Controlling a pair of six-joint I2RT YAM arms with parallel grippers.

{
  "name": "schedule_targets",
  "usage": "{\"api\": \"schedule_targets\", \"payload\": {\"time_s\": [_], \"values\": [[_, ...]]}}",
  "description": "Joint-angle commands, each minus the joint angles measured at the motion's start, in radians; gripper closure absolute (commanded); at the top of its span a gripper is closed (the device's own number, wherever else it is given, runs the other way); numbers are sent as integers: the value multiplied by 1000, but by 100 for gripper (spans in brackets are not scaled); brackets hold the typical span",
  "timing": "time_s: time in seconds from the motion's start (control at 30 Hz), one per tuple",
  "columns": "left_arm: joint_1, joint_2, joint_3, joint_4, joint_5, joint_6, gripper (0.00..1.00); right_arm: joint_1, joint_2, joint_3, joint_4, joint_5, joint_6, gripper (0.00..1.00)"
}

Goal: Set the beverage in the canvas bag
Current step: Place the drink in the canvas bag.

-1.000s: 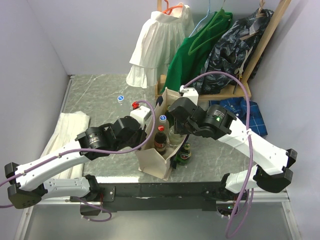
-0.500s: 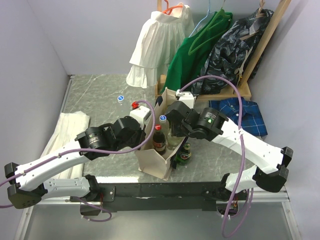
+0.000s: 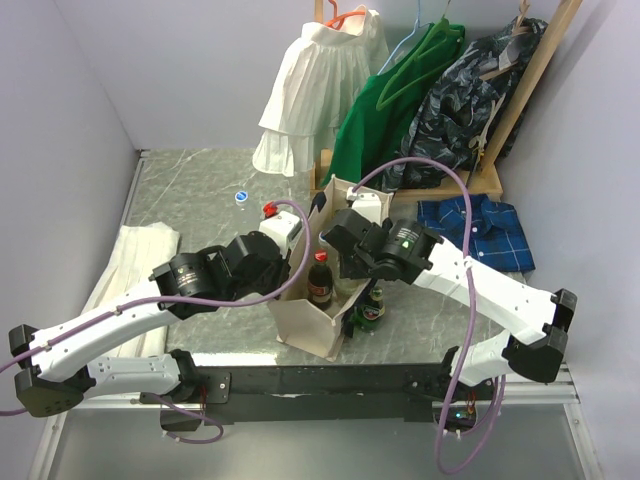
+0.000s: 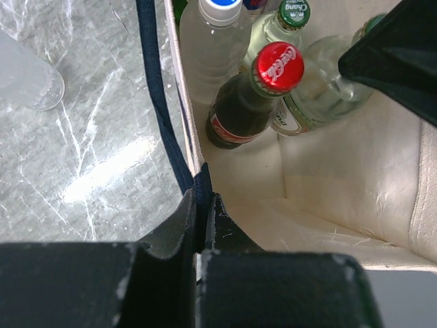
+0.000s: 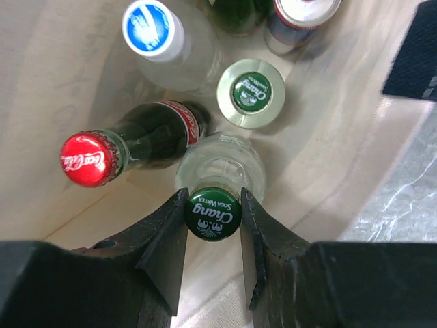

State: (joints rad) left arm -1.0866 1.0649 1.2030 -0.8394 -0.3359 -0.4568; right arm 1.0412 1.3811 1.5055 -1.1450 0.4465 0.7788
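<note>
Two grippers, both clamped. My left gripper [image 4: 202,202] was pinched tight on the left rim of the canvas bag [image 4: 355,171], right where the navy strap [image 4: 156,89] met it. My right gripper [image 5: 213,199] held the soda water bottle [image 5: 220,164] by its green cap, fingers narrow on either side. That bottle stood upright inside the bag; whether it touched the bottom I could not tell. Beyond it, also inside: a cola bottle [image 5: 147,140] with a red cap, leaning; a second green-capped bottle [image 5: 250,92]; a clear bottle [image 5: 164,48] with a blue cap; farthest, a can [image 5: 300,17].
</note>
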Motion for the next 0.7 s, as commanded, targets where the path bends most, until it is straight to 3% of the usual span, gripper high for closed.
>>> {"api": "schedule_targets", "payload": {"time_s": [0.0,0.67], "values": [[-4,-13,78,37,-17,21,99,11,-14,-5,86,37,42,100],[-4,-28,72,33,-23,18,99,13,19,-93,154,26,65,100]]}}
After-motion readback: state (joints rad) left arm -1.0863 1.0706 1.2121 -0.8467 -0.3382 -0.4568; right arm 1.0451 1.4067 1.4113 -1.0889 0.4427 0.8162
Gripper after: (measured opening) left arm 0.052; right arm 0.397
